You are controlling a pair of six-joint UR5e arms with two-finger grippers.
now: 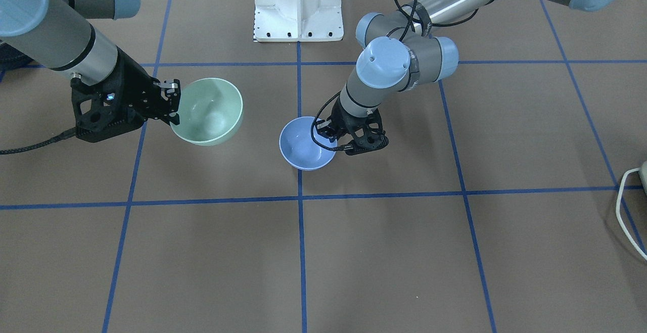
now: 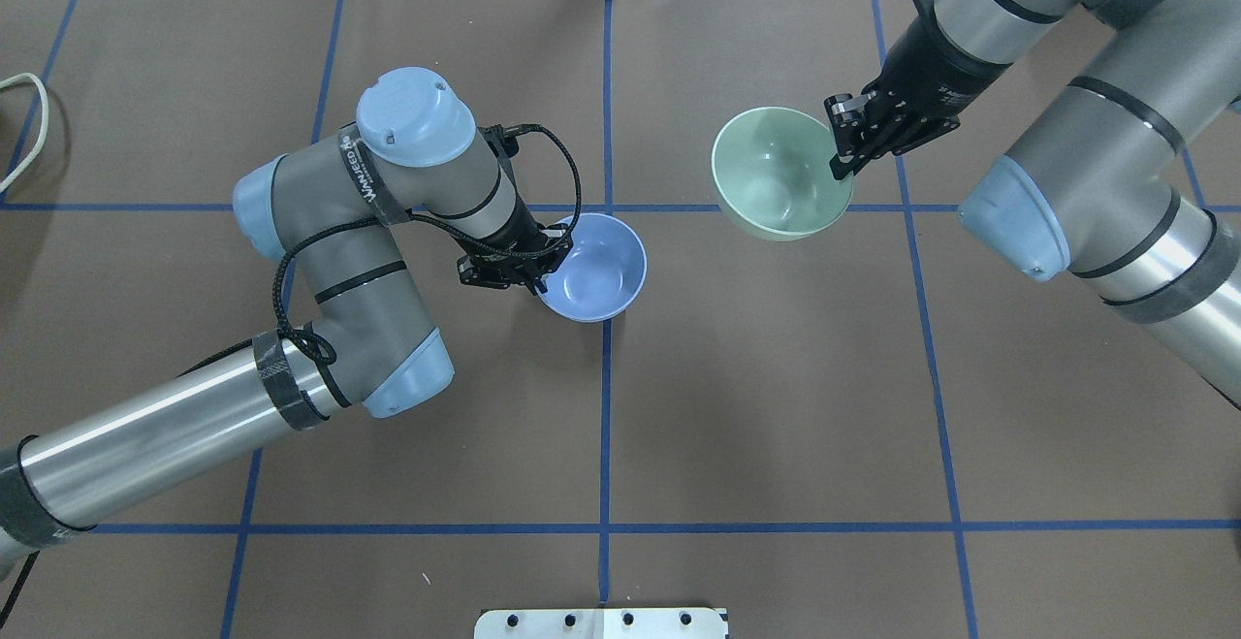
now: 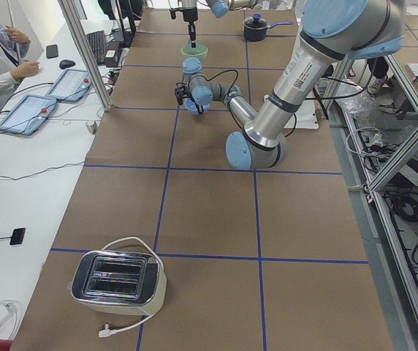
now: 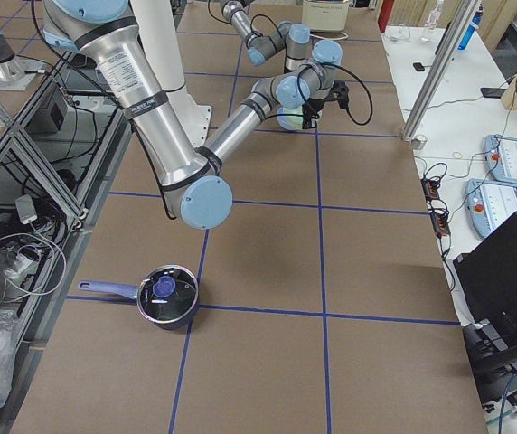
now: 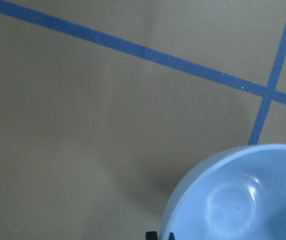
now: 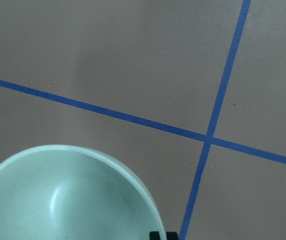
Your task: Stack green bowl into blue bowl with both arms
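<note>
The mint-green bowl [image 2: 780, 186] hangs above the table, tilted, with its rim pinched by my right gripper [image 2: 842, 146]. In the front-facing view the green bowl [image 1: 208, 111] and the right gripper [image 1: 174, 103] are on the left. The light blue bowl [image 2: 593, 266] is near the table's centre line, with my left gripper [image 2: 545, 271] shut on its rim. It also shows in the front-facing view [image 1: 307, 143] beside the left gripper [image 1: 326, 136]. I cannot tell whether the blue bowl rests on the table. The two bowls are well apart. The wrist views show the blue bowl [image 5: 243, 200] and the green bowl [image 6: 68, 200].
The robot's white base plate [image 1: 298, 7] stands at the table's edge between the arms. A white cable [image 1: 627, 211] lies at the table's left end. A toaster [image 3: 119, 281] sits far out past the left arm, and a lidded pot [image 4: 166, 296] past the right arm.
</note>
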